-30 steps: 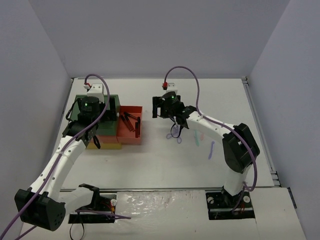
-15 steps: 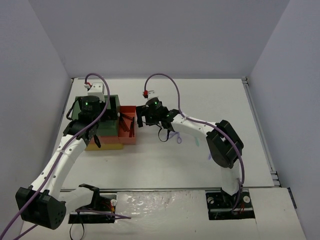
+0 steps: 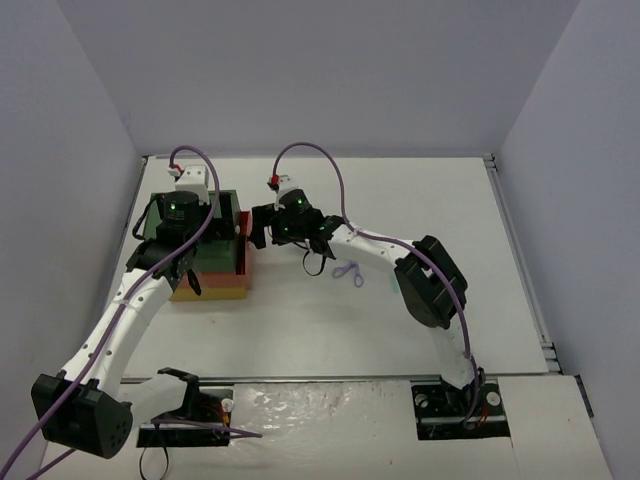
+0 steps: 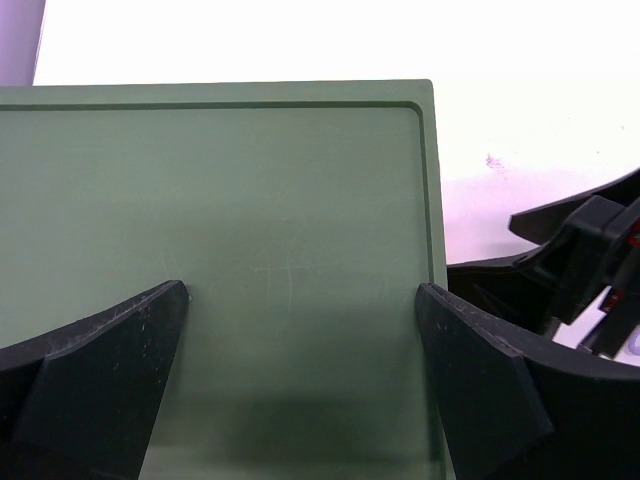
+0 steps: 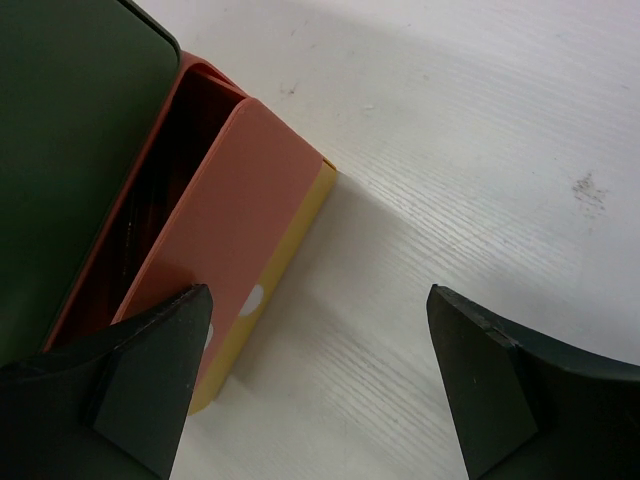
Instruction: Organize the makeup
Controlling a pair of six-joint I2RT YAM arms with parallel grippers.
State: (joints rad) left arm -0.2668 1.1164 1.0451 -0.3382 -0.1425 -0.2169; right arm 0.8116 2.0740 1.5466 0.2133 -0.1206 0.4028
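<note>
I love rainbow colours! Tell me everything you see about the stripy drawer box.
The drawer box looks like smooth plastic, stacked in layers: flat green top, red drawer, yellow bottom. It sits on the white table. The red drawer is out just a crack. The right gripper has one of its open fingers by the drawer's front; the left gripper hangs open over the top.

My right gripper (image 3: 260, 228) moves left across the table, away from the lavender scissor-like tool (image 3: 349, 271), which is now uncovered. The gripper now stands just at the front of the red drawer (image 5: 240, 200). This drawer was pulled far out; now it is almost closed into the drawer box (image 3: 215, 275), and from above the dark sticks inside no longer show.
</note>
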